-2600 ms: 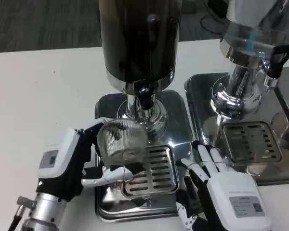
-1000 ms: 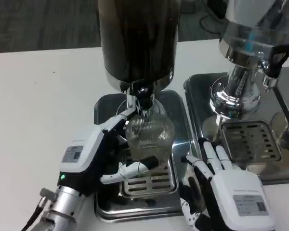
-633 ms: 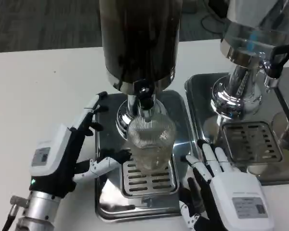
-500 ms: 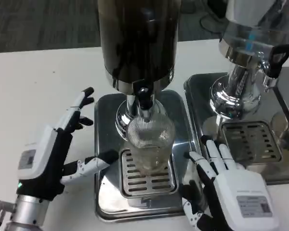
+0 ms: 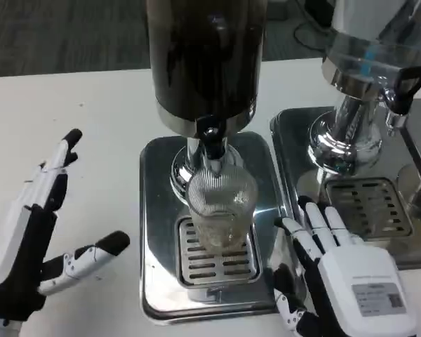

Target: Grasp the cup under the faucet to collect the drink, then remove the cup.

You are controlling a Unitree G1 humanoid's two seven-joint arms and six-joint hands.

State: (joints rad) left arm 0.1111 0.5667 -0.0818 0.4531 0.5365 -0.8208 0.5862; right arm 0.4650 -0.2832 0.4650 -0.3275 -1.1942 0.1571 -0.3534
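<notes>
**Ribbed cup stands under the faucet**

The clear ribbed cup (image 5: pixel 221 207) stands upright on the slotted metal grate (image 5: pixel 214 256), directly below the black faucet (image 5: pixel 210 137) of the dark cylindrical dispenser (image 5: pixel 203 56). The left robot hand (image 5: pixel 38 232) is apart from the shiny steel tray (image 5: pixel 154 232), fingers spread, holding nothing. The right robot hand (image 5: pixel 340 270) hovers at the right edge of the tray, fingers straight, empty.

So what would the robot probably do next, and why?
Probably raise the left hand to the black tap lever. The ribbed glass cup stands on the drip grate under the faucet, looking empty, and the left hand is open, clear of it.
</notes>
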